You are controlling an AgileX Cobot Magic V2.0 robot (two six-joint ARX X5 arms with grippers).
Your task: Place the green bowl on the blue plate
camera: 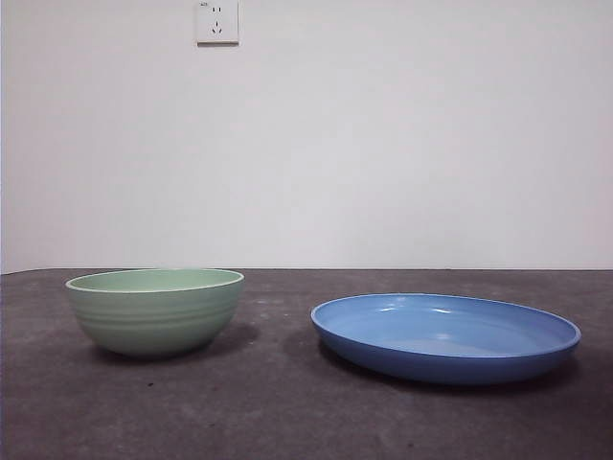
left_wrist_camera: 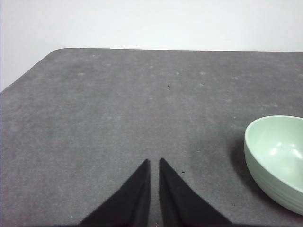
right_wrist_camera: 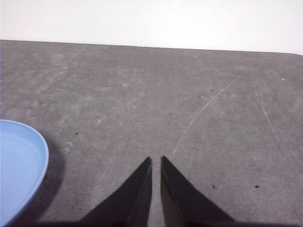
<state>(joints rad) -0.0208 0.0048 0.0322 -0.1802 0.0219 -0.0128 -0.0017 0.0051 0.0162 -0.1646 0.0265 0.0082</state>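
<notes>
Left end effector jaws nearly closed, right end effector likewise

Left hand with two matte black wedge-shaped jaws tapering to points, right hand alike

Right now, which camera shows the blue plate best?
The front view: the whole blue plate sits there, rim and glossy inside visible, apart from the green bowl. The right wrist view catches only one edge of it. The left wrist view shows none of it.
</notes>
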